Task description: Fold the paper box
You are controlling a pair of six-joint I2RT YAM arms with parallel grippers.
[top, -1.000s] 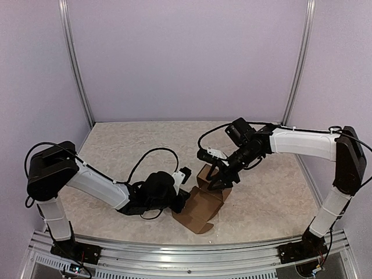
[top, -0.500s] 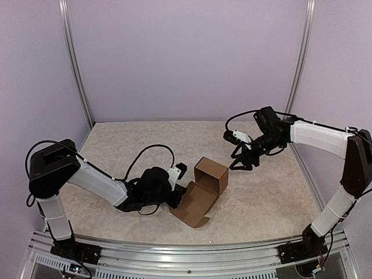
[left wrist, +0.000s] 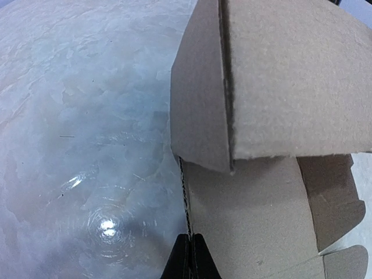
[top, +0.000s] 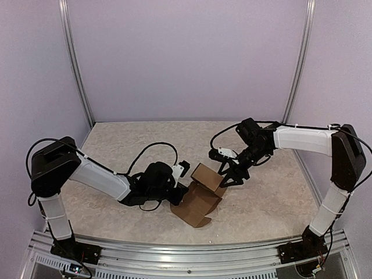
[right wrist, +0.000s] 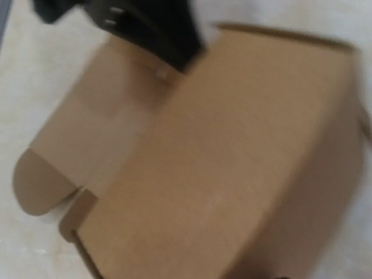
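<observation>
Across the mottled table (top: 273,203), the paper box (top: 203,183) sat just near of centre, half-formed, its squarish body standing up and a flat flap sprawled toward the near edge. Left of it, the left gripper (top: 176,195) lay low on the tabletop, clenched tight on a thin cardboard edge of the box. Off to the right, the right gripper (top: 228,176) hung at the box's far-right wall, jaws spread, grasping nothing; its wrist view was smeared.
</observation>
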